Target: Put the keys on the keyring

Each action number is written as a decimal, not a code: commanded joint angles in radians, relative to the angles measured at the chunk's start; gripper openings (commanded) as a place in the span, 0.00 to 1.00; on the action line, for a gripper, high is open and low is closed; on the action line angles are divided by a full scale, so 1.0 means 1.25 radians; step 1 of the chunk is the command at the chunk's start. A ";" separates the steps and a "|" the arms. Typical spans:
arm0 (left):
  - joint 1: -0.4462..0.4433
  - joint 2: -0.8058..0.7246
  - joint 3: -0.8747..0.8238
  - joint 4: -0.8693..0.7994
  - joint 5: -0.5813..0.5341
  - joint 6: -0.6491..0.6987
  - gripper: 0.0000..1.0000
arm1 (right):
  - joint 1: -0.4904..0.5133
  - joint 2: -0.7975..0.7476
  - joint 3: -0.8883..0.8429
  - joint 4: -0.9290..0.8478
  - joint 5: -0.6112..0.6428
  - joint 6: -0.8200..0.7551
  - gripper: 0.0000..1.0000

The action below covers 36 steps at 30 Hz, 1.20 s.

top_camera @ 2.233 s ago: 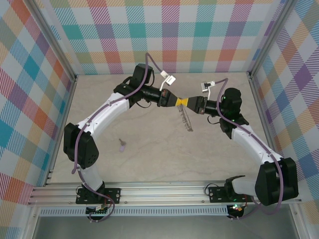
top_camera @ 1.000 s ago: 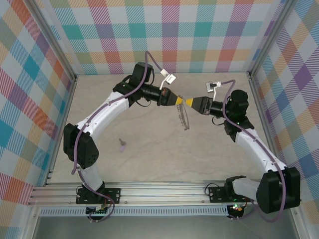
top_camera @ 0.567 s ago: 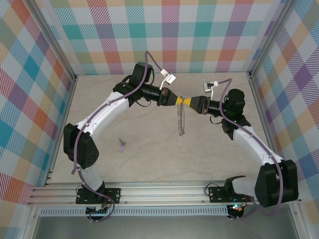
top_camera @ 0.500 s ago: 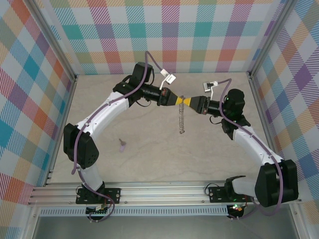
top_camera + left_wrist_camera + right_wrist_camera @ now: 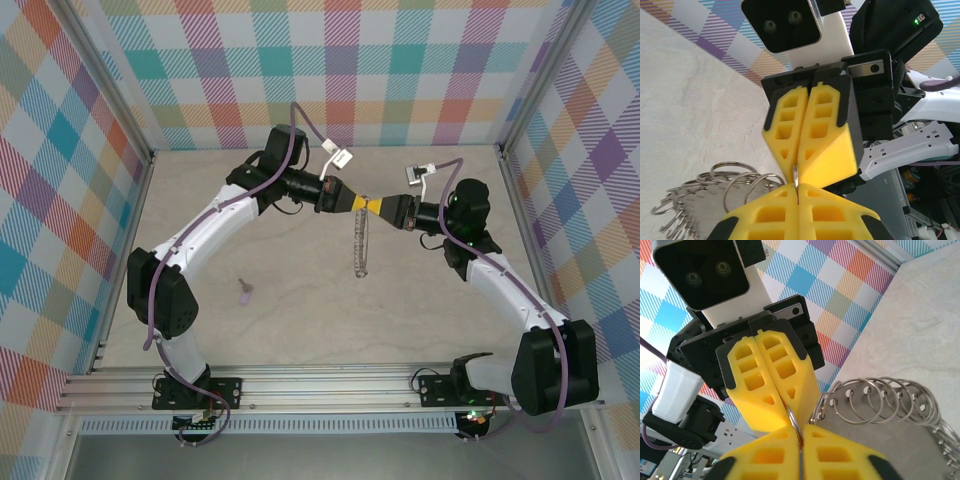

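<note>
- The left gripper (image 5: 357,203) and the right gripper (image 5: 378,205) are seen meeting tip to tip above the far middle of the table (image 5: 300,330).
- Both pairs of yellow jaws are pressed fully together. One thin silver ring at the top of the keyring (image 5: 360,245) is pinched by both from opposite sides, as shown close up in the two wrist views.
- The rest of the keyring, a flat grey plate with silver rings along its edges, is seen hanging down from that pinch. Whether its lower end touches the table cannot be told.
- The key (image 5: 245,291), tiny and lilac-headed, is seen lying alone on the table, near the left arm (image 5: 215,235) and well apart from both grippers and the keyring.
- The step in hand is judged to be the two-handed hold on the ring. No key has been threaded yet.
- For the next move, one gripper would have to be freed and sent down to the key while the ring is held by the other. A very fine pinch would be called for on so small a thing.
- Open table is found all round the key. The space is bounded by the near rail (image 5: 320,385) and the checked walls (image 5: 70,180) at the sides and back.
</note>
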 commanded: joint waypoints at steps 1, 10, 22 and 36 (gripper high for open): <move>0.005 -0.001 0.023 -0.011 0.021 0.024 0.00 | 0.010 0.009 0.034 0.041 -0.005 0.007 0.00; 0.015 -0.088 -0.073 0.148 -0.232 -0.111 0.21 | 0.010 -0.037 0.031 -0.067 0.125 -0.081 0.00; 0.027 -0.245 -0.248 0.315 -0.466 -0.296 0.61 | 0.010 -0.031 0.030 0.123 0.178 -0.093 0.00; 0.027 -0.241 -0.256 0.453 -0.297 -0.353 0.37 | 0.024 0.093 0.098 0.460 0.163 -0.001 0.00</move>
